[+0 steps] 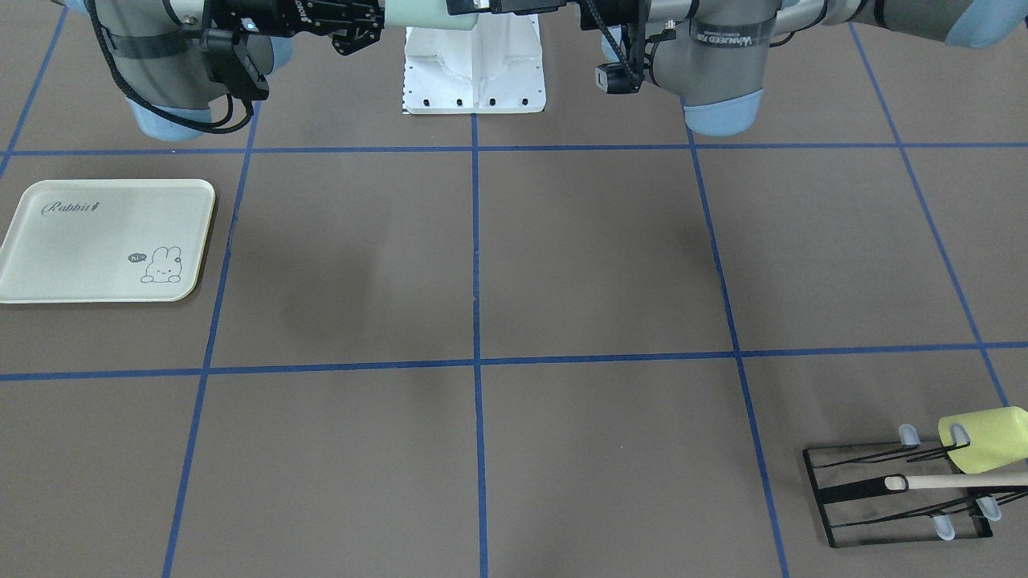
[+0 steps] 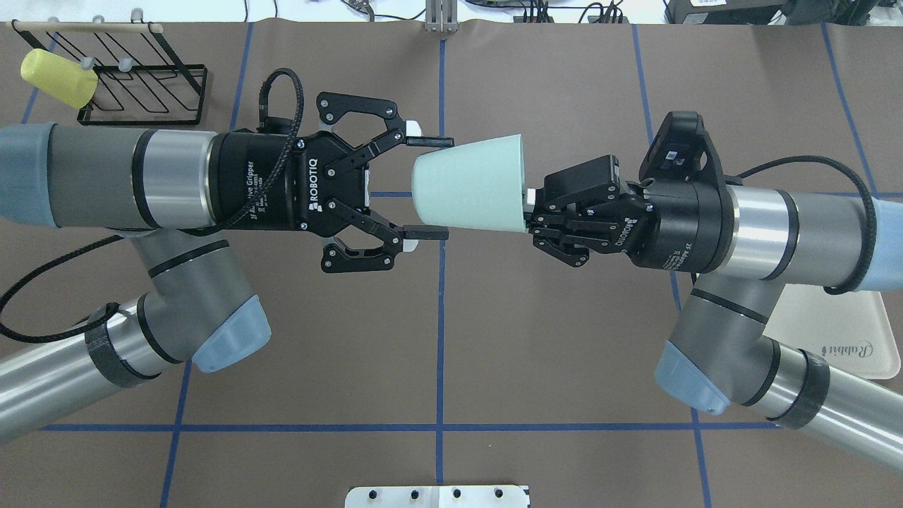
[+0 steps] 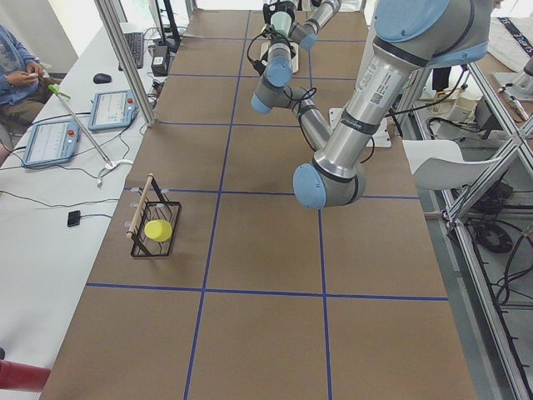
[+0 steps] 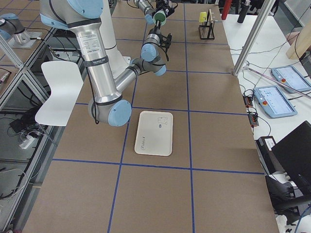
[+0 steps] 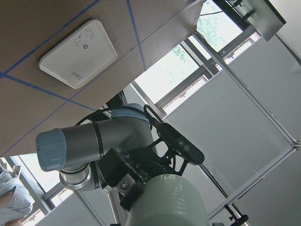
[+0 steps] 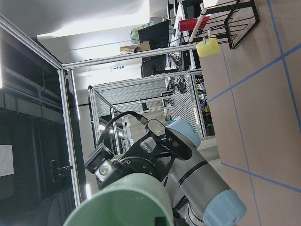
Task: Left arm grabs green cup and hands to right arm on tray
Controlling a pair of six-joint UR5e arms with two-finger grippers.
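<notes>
The green cup [image 2: 469, 185] lies on its side in mid-air over the table's middle, narrow base toward my left arm. My left gripper [image 2: 437, 187] is open; its fingers [image 2: 428, 142] stand on either side of the base without touching it. My right gripper [image 2: 530, 204] is shut on the cup's rim at the wide end. The cup also shows at the top of the front view [image 1: 418, 12], in the left wrist view [image 5: 174, 202] and in the right wrist view [image 6: 122, 202]. The tray [image 1: 104, 241] lies empty on the table on my right side, partly under the right arm [image 2: 846, 331].
A yellow-green cup [image 2: 58, 77] hangs on a black wire rack [image 2: 141, 77] at the far left corner, seen also in the front view [image 1: 984, 437]. The white robot base plate [image 1: 474, 72] sits between the arms. An operator [image 3: 21, 75] sits beside the table.
</notes>
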